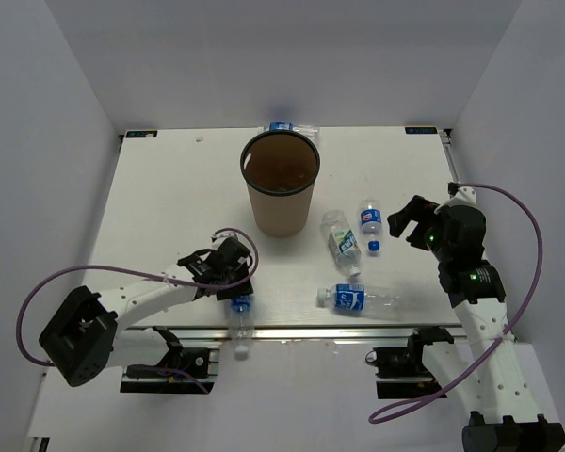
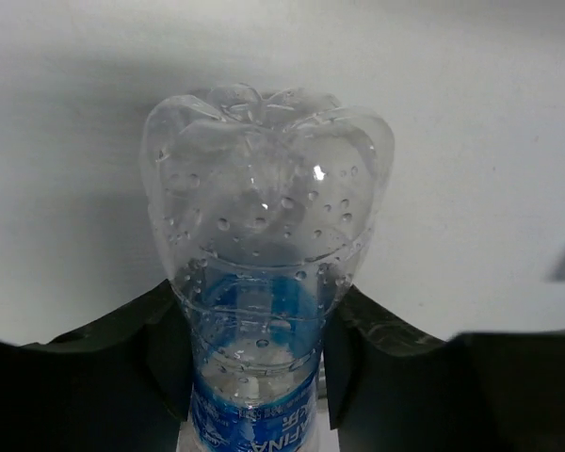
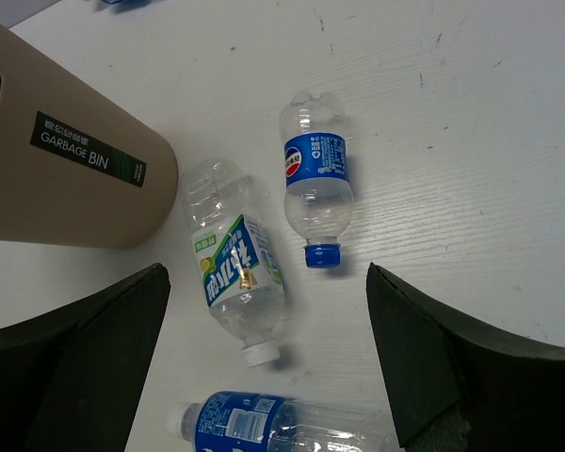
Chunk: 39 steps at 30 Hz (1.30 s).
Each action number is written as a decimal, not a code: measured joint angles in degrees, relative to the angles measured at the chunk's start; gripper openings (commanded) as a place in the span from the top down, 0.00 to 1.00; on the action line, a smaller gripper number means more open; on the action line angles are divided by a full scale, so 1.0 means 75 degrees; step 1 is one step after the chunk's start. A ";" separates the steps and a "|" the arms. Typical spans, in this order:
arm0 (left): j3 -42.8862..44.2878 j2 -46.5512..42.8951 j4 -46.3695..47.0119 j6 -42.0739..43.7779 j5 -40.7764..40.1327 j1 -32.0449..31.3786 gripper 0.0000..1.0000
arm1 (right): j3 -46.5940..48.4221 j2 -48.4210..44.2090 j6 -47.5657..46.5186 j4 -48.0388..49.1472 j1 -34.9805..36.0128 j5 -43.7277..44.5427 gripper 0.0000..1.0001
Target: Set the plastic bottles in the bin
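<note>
My left gripper (image 1: pixel 234 284) is shut on a clear plastic bottle (image 1: pixel 240 318) with a blue label, near the table's front edge. In the left wrist view both dark fingers press the sides of that bottle (image 2: pixel 264 235), its base pointing away. The brown bin (image 1: pixel 281 212) stands upright at the table's middle back. To its right lie a greenish-white labelled bottle (image 1: pixel 342 242), a blue-capped bottle (image 1: pixel 371 222) and a blue-labelled bottle (image 1: pixel 360 298). Another bottle (image 1: pixel 287 127) lies behind the bin. My right gripper (image 1: pixel 410 221) hovers open above them, holding nothing.
The right wrist view shows the bin (image 3: pixel 66 179) with a "GARBAGE BIN" sticker at left, the greenish-white bottle (image 3: pixel 234 259), the blue-capped bottle (image 3: pixel 317 188) and the blue-labelled bottle (image 3: pixel 264 424) below. White walls enclose the table on three sides.
</note>
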 measured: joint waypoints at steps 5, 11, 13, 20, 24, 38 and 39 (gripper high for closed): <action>0.1017 0.0067 -0.0851 0.0085 -0.1011 -0.0012 0.79 | 0.0000 0.0000 -0.0017 0.0000 0.0000 0.0000 0.11; 0.3083 -0.0297 -0.2060 -0.0073 -0.2783 -0.0015 0.83 | -0.0003 -0.0026 -0.0020 0.0006 0.0000 -0.0041 0.11; 0.4130 -0.0303 -0.2229 -0.0044 -0.3448 -0.0012 0.83 | -0.0035 -0.0058 -0.0038 0.0050 0.0000 -0.0140 0.11; 0.7787 0.0265 -0.1075 0.1338 -0.4194 -0.0012 0.78 | -0.0326 -0.0306 -0.0189 0.0233 0.0000 -0.0551 0.11; 0.9040 0.1209 0.0230 0.2317 -0.4380 -0.0015 0.74 | -0.0399 -0.0449 -0.0195 0.0329 0.0000 -0.0749 0.11; 0.9553 0.4505 0.2349 0.4593 -0.5339 -0.0023 0.02 | -0.0938 -0.0006 -0.0391 0.1090 0.0280 -0.2323 0.11; 0.9553 0.4494 0.2334 0.4599 -0.5386 -0.0026 0.02 | -0.0938 0.0195 -0.0393 0.1113 0.0388 -0.2314 0.11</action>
